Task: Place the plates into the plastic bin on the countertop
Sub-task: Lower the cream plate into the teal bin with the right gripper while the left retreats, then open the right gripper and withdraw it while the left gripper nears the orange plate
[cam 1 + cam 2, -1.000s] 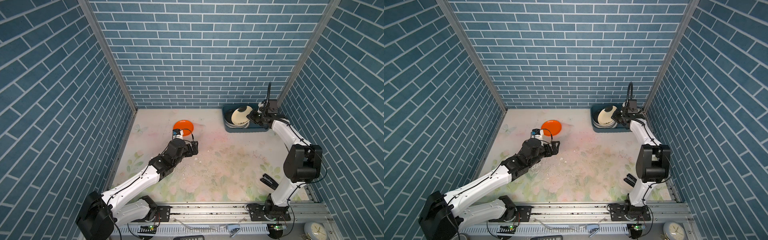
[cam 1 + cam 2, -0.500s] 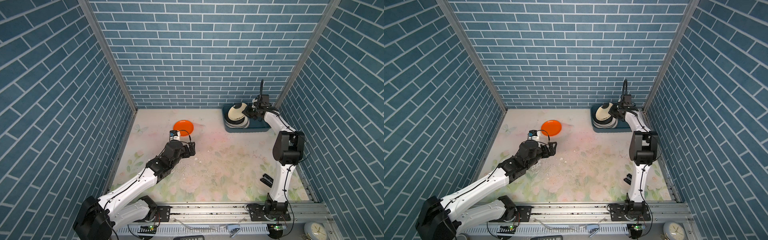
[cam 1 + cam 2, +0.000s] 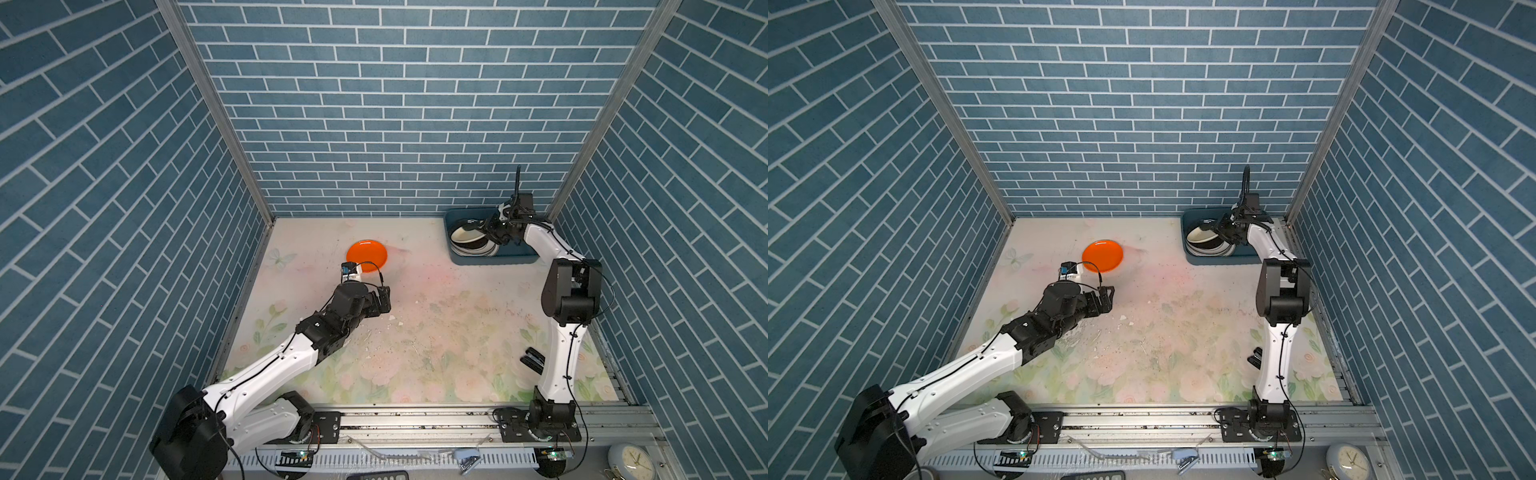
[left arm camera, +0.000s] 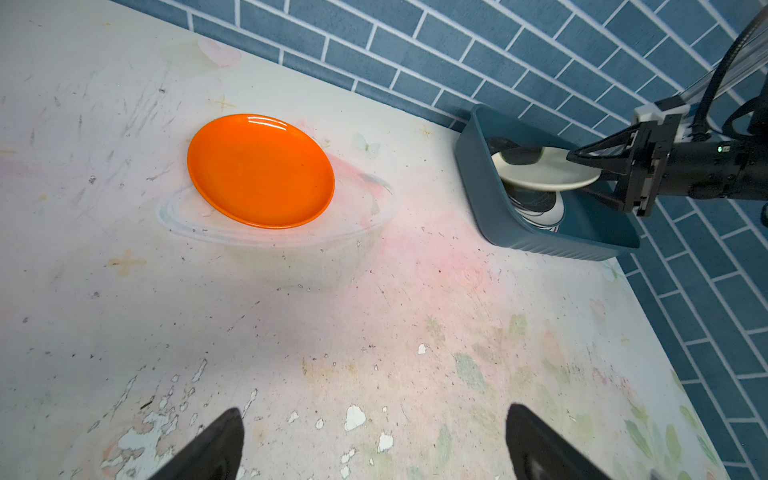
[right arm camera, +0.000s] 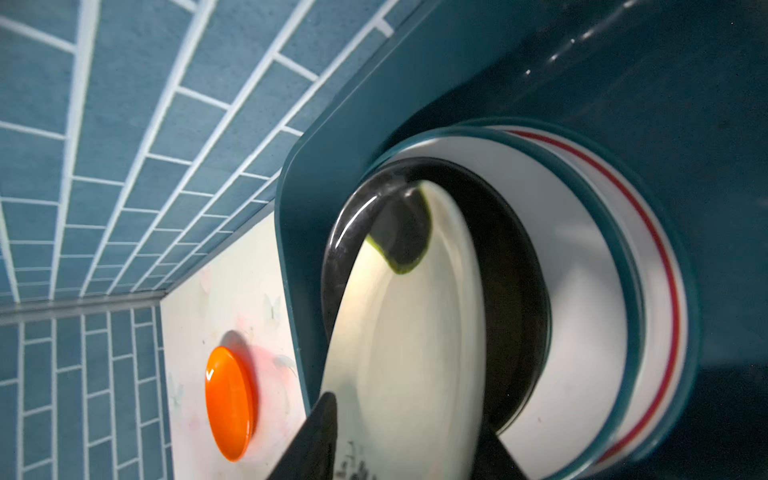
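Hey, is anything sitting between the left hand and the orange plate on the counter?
Nothing visible. Only bare, scuffed countertop lies between the open left hand and the orange plate, which lies by itself, well apart from the plastic bin.

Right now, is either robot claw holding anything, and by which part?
Left gripper: nothing. Right gripper straddles the rim of the cream plate, jaws apart, so apparently not gripping it.

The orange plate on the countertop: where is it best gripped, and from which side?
The orange plate lies flat on the countertop, so only its thin raised edge gives jaws something to pinch. Probably take the near rim, coming low from the side of the open left gripper.
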`<state>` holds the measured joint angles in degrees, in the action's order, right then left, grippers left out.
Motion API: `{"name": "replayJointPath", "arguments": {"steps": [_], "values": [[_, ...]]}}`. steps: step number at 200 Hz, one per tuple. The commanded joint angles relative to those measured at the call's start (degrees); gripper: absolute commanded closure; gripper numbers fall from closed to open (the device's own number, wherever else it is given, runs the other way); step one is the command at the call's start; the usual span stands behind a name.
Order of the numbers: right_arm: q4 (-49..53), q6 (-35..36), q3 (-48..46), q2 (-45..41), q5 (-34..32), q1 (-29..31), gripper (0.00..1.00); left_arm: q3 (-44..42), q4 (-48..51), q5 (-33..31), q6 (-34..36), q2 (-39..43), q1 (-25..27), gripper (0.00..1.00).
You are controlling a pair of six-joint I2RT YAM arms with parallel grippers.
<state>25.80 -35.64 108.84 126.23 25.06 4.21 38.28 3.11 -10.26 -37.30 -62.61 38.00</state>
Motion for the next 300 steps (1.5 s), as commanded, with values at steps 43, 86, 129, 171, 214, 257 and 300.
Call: {"name": "replayJointPath", "arguments": {"steps": [43,86,129,171,214,257,300], "values": [[9.15,3.57,5.74,0.91,-1.42,0.03,0.29,0.38,-1.06,-0.22,0.0,-2.69,-0.4,0.0],[17.09,7.51,9.46,-0.08,-5.25,0.01,0.19,1.43,-1.36,-1.14,0.14,-4.64,-0.45,0.0],[19.04,8.38,7.39,-4.05,-4.4,0.08,0.18,3.67,-1.97,-2.14,0.78,-7.88,-1.26,0.0],[7.51,3.27,-9.2,-16.48,-1.05,0.03,0.18,4.1,-4.95,3.74,-1.11,-11.22,-7.79,0.0],[1.2,-1.12,-23.18,-29.0,2.87,0.02,0.2,5.39,-7.36,10.35,-2.15,-15.68,-15.66,0.0],[-8.35,-6.91,-39.3,-41.36,8.82,0.02,0.21,8.08,-5.15,10.44,-2.05,-18.58,-19.01,0.0],[-9.44,-6.79,-47.87,-50.97,12.51,0.06,0.22,8.25,-4.42,10.7,-3.18,-19.65,-22.35,0.0]]}}
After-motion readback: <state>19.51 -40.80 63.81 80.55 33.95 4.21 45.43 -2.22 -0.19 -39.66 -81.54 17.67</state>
